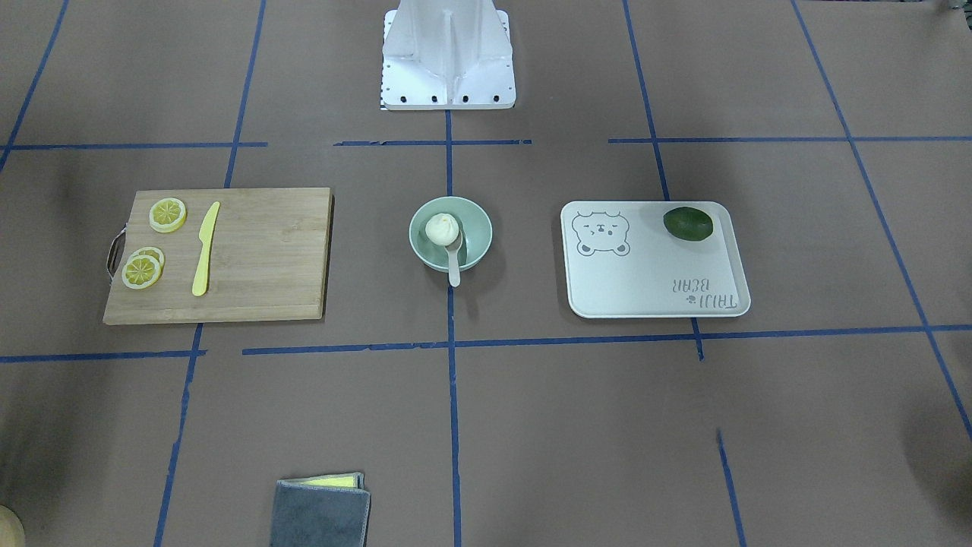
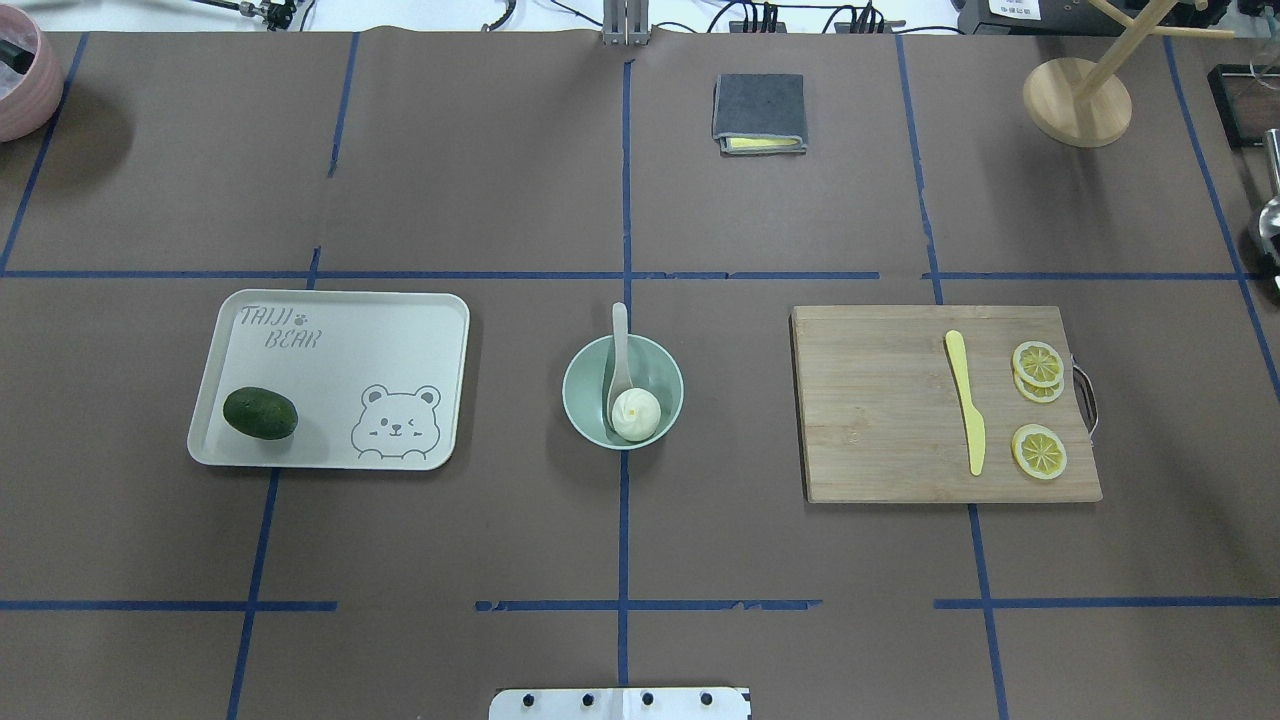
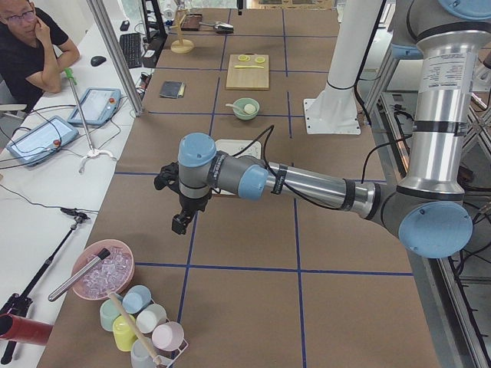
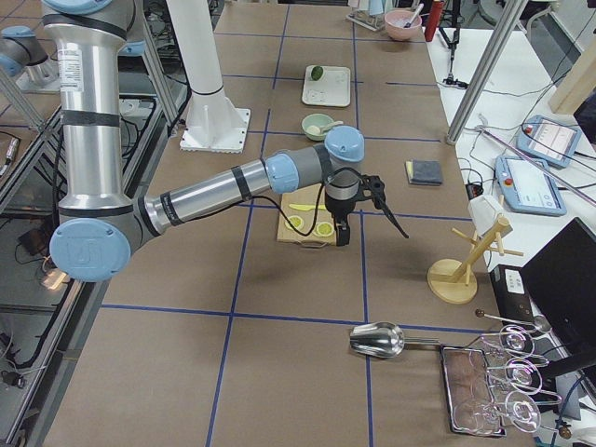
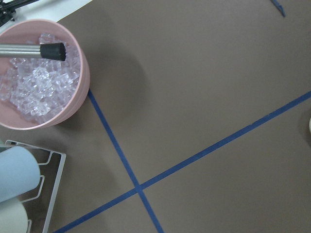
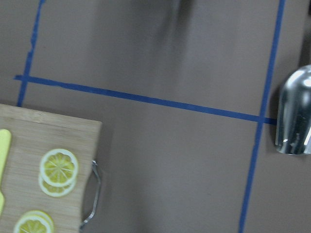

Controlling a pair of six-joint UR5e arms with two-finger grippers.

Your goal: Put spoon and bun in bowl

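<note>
Bowl (image 2: 668, 368): round, pale mint green, smooth and plain. Upright, straight ahead of me, mid-table.

Bun (image 2: 636, 414): small, round, white, with a pleated swirl on top facing up. It sits inside the bowl, against the wall on my side and slightly to my right of its centre.

Spoon (image 2: 619, 345): off-white plastic with a short thick handle. The scoop is down in the bowl and touches the bun on its left. I cannot tell whether the bun rests on the scoop. The handle leans on the far rim and sticks out past it, pointing away from me.

Both items are in the bowl.
</note>
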